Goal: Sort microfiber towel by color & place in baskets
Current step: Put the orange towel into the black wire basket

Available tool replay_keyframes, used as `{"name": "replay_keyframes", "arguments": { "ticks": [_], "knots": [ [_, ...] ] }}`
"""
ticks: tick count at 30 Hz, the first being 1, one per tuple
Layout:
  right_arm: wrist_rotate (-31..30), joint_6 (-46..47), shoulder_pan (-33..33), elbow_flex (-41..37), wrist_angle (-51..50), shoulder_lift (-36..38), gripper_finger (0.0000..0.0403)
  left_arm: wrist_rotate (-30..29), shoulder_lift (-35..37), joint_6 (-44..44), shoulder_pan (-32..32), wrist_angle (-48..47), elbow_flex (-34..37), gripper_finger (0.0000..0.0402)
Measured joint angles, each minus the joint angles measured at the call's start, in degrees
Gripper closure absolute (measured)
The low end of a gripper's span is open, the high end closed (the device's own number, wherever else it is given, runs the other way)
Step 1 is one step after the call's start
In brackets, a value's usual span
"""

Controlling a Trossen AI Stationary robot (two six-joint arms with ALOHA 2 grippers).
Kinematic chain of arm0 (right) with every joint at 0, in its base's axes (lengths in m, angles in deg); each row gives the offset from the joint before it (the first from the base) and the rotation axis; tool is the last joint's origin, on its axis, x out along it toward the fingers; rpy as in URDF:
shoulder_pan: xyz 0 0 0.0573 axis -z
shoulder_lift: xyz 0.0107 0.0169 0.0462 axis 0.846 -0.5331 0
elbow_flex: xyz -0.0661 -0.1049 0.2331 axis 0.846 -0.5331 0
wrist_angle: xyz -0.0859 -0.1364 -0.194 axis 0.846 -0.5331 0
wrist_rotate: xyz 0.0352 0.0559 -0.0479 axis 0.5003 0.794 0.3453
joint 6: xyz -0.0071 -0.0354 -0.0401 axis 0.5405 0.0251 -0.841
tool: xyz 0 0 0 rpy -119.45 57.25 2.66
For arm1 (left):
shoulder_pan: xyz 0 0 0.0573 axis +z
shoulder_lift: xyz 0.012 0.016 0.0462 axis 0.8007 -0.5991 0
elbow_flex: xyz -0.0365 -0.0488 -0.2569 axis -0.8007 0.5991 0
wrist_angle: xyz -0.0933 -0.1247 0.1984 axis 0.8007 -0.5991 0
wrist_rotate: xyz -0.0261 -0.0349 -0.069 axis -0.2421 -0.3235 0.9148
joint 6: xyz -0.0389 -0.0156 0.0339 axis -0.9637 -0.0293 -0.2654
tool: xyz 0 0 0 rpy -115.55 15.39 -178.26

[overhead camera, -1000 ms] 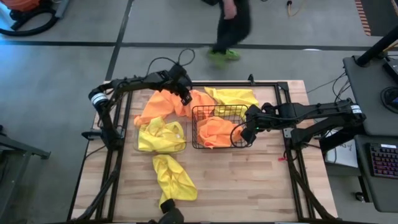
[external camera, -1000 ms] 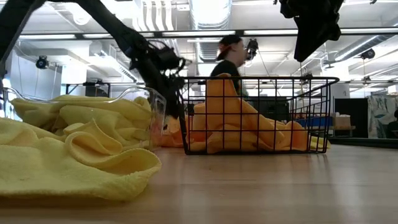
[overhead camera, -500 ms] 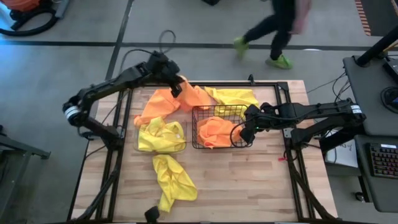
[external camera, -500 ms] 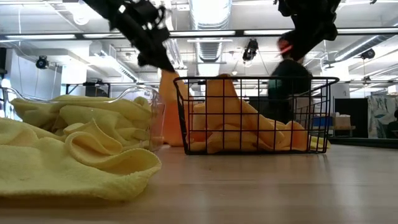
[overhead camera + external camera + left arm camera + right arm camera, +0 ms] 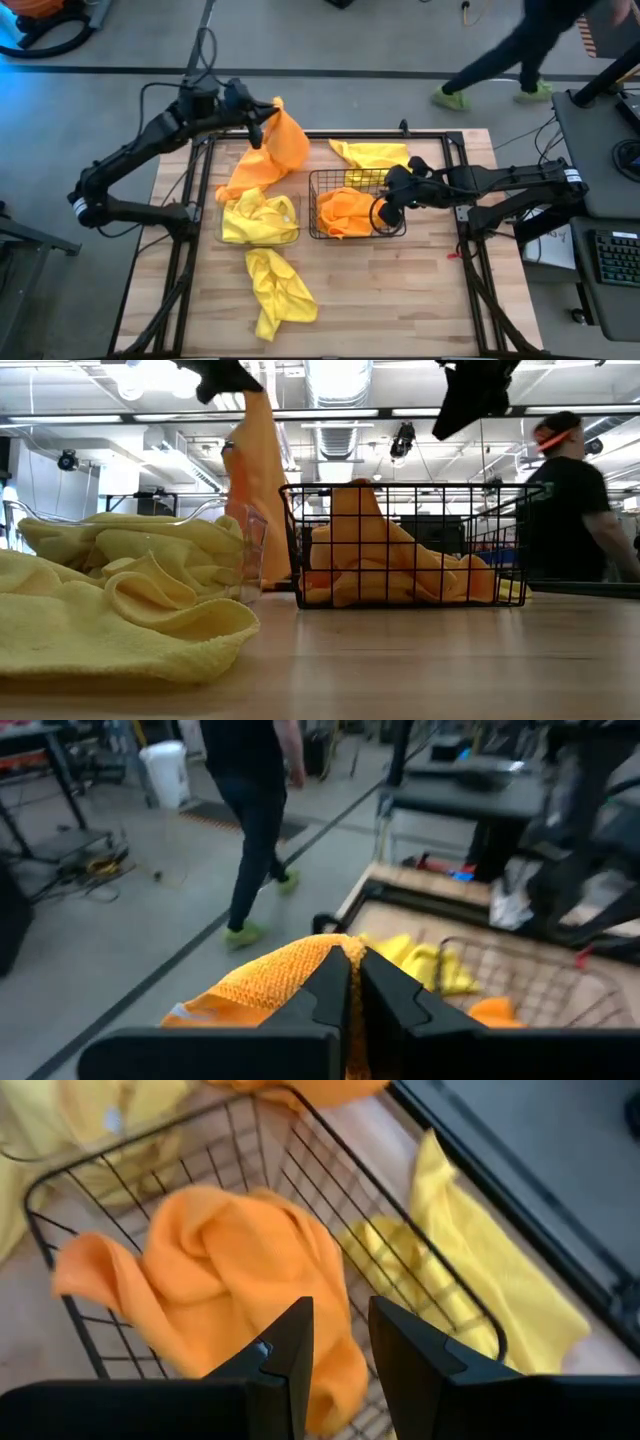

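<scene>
My left gripper (image 5: pixel 264 117) is raised over the table's far left corner, shut on an orange towel (image 5: pixel 286 142) that hangs from it. In the low view this towel (image 5: pixel 256 480) drops behind the clear bin (image 5: pixel 235 550). More orange cloth (image 5: pixel 243 182) lies on the table below it. The clear bin (image 5: pixel 222 232) holds yellow towels. My right gripper (image 5: pixel 386 203) hovers open over the right end of the black wire basket (image 5: pixel 312 205), which holds orange towels (image 5: pixel 230 1250). One yellow towel (image 5: pixel 278 290) lies near the front edge, another (image 5: pixel 375 155) beyond the basket. My left gripper pinches a bunched top part of the orange towel (image 5: pixel 318 956) between its two fingers (image 5: pixel 330 982). The cloth (image 5: pixel 250 430) is lifted and hangs slack below the fingers. Its lower end is hidden behind the clear bin, so whether it rests on the table cannot be told.
A person (image 5: pixel 520 45) walks across the floor beyond the far edge, also showing in the low view (image 5: pixel 565 500). Bare wood (image 5: pixel 400 290) stretches over the near right of the table. A dark metal frame (image 5: pixel 455 150) runs along the far and right edges.
My left gripper rose and drew back toward the far left corner, still shut, pulling the orange towel's top up off the heap until it hangs. My right gripper shifted slightly leftward over the wire basket. The person walked from left to right behind the table.
</scene>
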Motion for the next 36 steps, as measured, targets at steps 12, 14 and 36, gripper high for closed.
{"name": "replay_keyframes", "arguments": {
  "ticks": [12,14,36],
  "knots": [
    [0.27,-16.95,0.00,0.00,23.60,-0.06,0.0307,1.60,7.37,-4.12,-7.65,6.31,0.00,0.0402],
    [0.87,-18.74,0.00,0.00,25.95,-0.30,0.0307,1.60,7.93,-4.16,-9.58,7.59,0.00,0.0402],
    [-2.97,-27.96,1.70,-0.04,41.81,-9.68,0.0302,-2.75,0.82,-5.58,-25.02,17.31,3.96,0.0402]
  ]
}}
